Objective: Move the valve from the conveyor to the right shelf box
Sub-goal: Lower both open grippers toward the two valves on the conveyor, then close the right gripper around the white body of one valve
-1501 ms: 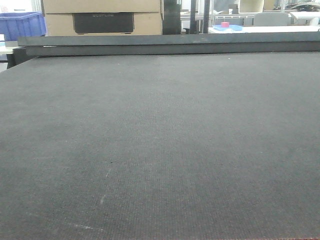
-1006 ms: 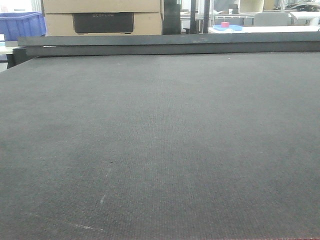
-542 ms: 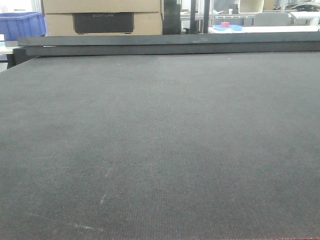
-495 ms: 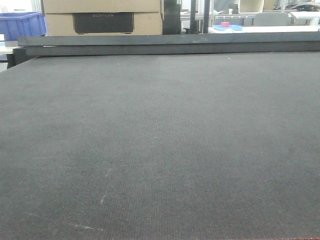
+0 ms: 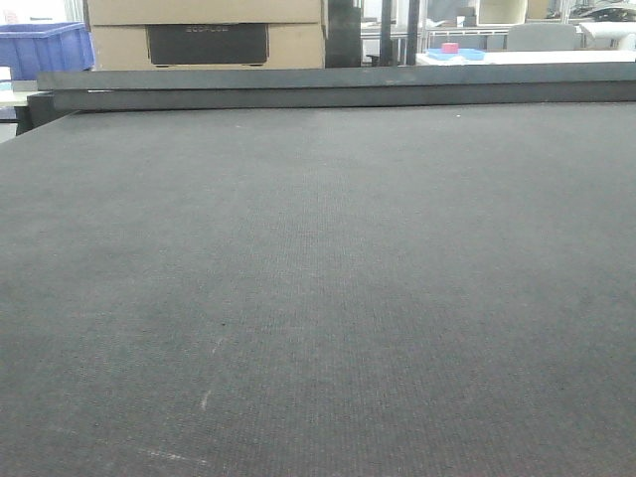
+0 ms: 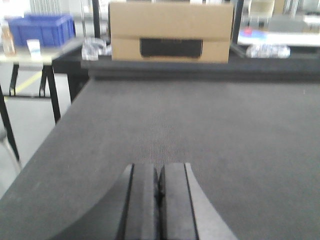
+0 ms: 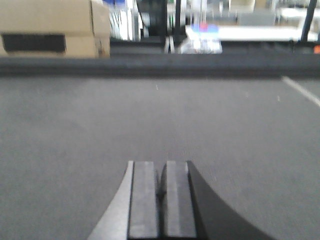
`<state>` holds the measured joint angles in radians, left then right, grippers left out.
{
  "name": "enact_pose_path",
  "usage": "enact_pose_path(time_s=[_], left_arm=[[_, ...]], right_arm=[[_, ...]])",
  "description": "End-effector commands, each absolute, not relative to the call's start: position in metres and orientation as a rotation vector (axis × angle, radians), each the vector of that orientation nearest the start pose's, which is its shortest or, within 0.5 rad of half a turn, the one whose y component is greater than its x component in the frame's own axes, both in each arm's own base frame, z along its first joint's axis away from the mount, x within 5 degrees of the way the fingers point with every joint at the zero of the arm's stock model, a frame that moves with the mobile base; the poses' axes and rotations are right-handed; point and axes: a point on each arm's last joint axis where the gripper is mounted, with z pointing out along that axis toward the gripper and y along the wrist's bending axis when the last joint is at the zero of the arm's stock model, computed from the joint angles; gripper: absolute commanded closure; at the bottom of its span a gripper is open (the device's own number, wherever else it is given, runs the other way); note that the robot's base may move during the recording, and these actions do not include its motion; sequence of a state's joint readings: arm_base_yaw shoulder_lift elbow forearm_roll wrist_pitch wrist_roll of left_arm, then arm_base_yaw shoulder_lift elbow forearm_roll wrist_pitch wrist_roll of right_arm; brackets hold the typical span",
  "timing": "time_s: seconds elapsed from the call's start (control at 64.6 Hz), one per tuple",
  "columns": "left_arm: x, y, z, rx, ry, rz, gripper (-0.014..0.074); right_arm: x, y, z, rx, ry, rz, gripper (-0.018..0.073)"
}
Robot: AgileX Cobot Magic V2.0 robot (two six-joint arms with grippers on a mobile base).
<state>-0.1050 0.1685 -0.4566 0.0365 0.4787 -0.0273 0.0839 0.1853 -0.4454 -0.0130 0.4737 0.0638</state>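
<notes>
Since the earlier front views, little has moved: the background behind the belt sits a touch further right, and the pale scuffs lie at the same spots on the belt.

Nearest the wrist cameras, the left gripper [image 6: 159, 200] shows two flat, dark, rectangular pads pressed together with only a thin seam between them and nothing clamped. The right gripper [image 7: 161, 200] is the same, its grey blocky pads closed against each other with nothing between. Both hang low over the conveyor [image 5: 318, 278], which fills most of the front view: a wide, flat, dark grey belt with a fine woven grain and a few faint white scuffs [image 5: 206, 397] near the front edge. In the left wrist view its left border drops away to a light floor.

At the far side a dark, straight rail [image 5: 338, 89] runs along the belt's edge. Behind it stands a tan cardboard box [image 5: 204, 20] with a black rectangular panel [image 5: 207, 44], a blue plastic crate [image 5: 45, 48] to its left, and a small pink object [image 5: 450, 47] further right.
</notes>
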Motion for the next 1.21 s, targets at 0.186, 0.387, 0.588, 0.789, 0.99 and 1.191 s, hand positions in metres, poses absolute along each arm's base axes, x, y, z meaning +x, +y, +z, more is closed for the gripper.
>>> enact_pose_path(time_s=[0.186, 0.387, 0.588, 0.789, 0.99, 1.191], left_arm=[[0.096, -0.008, 0.364, 0.088, 2.063, -0.040, 0.0707], [0.155, -0.014, 0.380, 0.094, 2.356, -0.036, 0.0707], [0.208, -0.020, 0.378, 0.098, 2.439, -0.034, 0.0707], [0.235, -0.023, 0.363, 0.102, 2.514, -0.029, 0.0707], [0.242, -0.024, 0.356, 0.104, 2.540, -0.027, 0.0707], [0.242, -0.024, 0.356, 0.104, 2.540, -0.027, 0.0707]], right_arm=[[0.107, 0.007, 0.346, -0.029, 2.037, 0.064, 0.0721], [0.158, 0.011, 0.350, -0.032, 2.315, 0.040, 0.0721], [0.188, 0.013, 0.349, -0.033, 2.462, 0.028, 0.0721], [0.212, 0.015, 0.355, -0.032, 2.611, 0.015, 0.0721], [0.246, 0.018, 0.345, -0.036, 2.782, -0.006, 0.0721], [0.271, 0.021, 0.326, -0.084, 2.855, -0.002, 0.0715]])
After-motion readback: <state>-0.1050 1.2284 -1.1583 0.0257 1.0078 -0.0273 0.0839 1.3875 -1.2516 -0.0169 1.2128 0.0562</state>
